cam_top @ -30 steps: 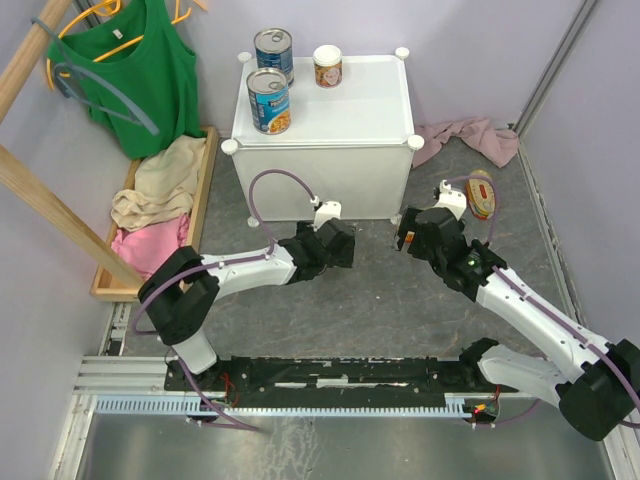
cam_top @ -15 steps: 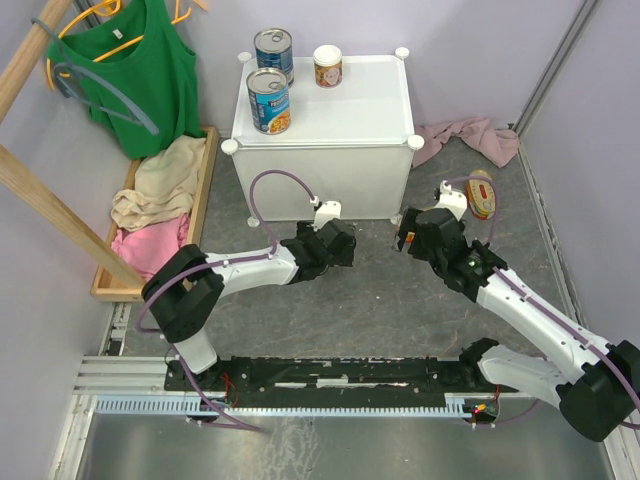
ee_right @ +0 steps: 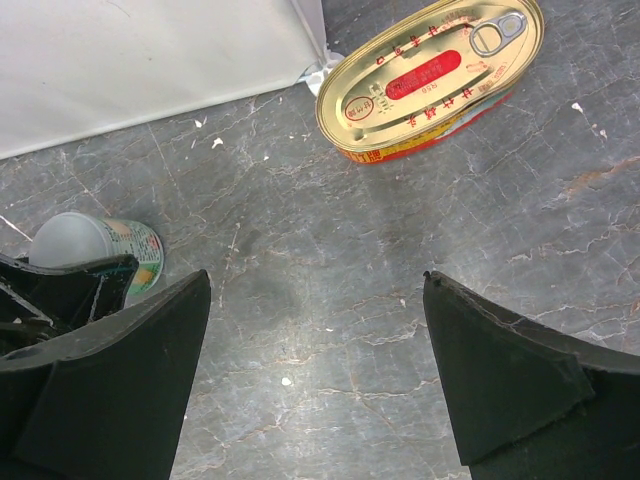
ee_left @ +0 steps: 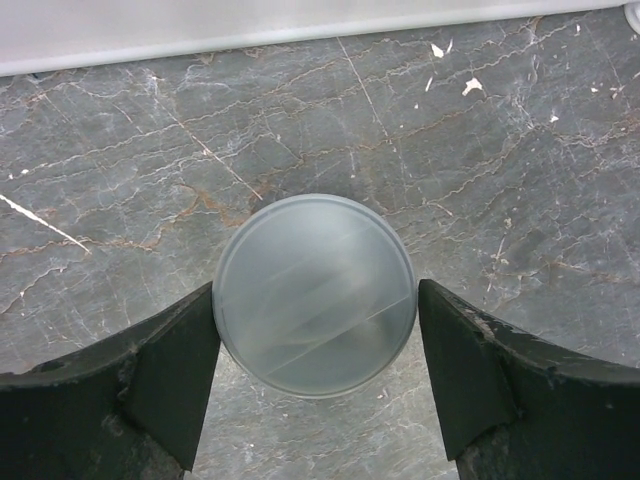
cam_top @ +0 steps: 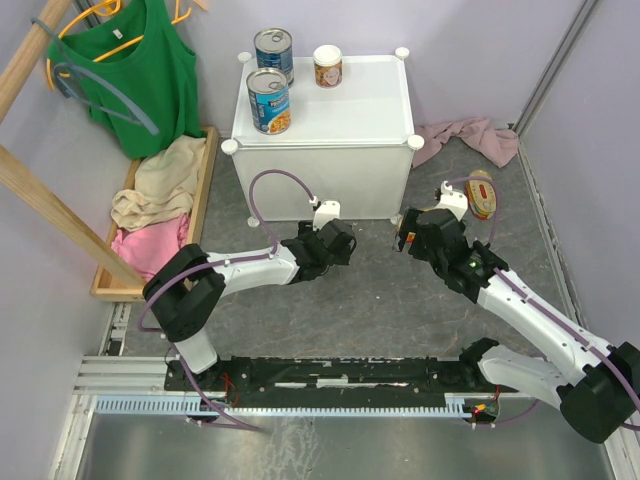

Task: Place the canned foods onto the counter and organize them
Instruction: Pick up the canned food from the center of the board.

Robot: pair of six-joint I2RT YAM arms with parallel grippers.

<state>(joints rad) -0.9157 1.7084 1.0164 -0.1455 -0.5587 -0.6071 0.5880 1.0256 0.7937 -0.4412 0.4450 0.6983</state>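
The white counter (cam_top: 340, 110) carries two tall blue-labelled cans (cam_top: 269, 100) (cam_top: 273, 52) and one small white-topped can (cam_top: 327, 66). My left gripper (cam_top: 335, 240) is low over the floor in front of the counter. In the left wrist view it (ee_left: 316, 288) is open, with a second small white-topped can (ee_left: 315, 295) standing between its fingers (ee_left: 170, 370); the left one is at the rim, the right one just clear. My right gripper (cam_top: 410, 232) (ee_right: 316, 275) is open and empty over bare floor. One gold oval tin (cam_top: 481, 193) (ee_right: 430, 80) lies beyond it. The other gold tin lies farther right.
A wooden tray of clothes (cam_top: 160, 200) stands left of the counter, under a green top on a hanger (cam_top: 140, 70) and a slanted wooden pole (cam_top: 50, 205). A pink cloth (cam_top: 470, 137) lies at the back right. The counter wall (ee_right: 150, 60) is close to both grippers.
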